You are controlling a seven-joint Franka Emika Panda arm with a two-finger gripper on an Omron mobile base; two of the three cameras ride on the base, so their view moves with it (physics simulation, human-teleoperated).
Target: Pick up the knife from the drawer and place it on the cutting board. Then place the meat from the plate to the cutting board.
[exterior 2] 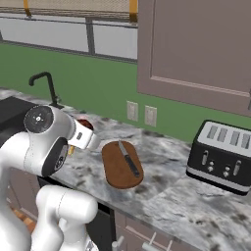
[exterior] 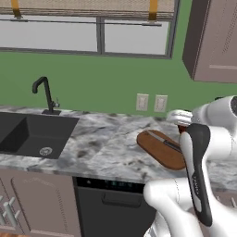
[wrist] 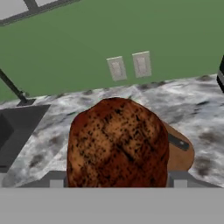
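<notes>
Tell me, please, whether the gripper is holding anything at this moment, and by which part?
The gripper holds the meat, clamped across its sides near the lower end; the exact contact is hidden by the lump. The knife already lies on the cutting board.

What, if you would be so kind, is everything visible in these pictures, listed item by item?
cutting board: one, reddish-brown, on the marble counter.
knife: one, black handle and grey blade, lying on the board.
meat: one, dark reddish-brown, between the claw's jaws, close to the hand camera.
sink: one, black, set into the counter at left.
faucet: one, black, behind the sink.
toaster: one, black, on the counter at right.
wall outlets: two, pale, on the green wall.
claw: one, closed on the meat.
</notes>
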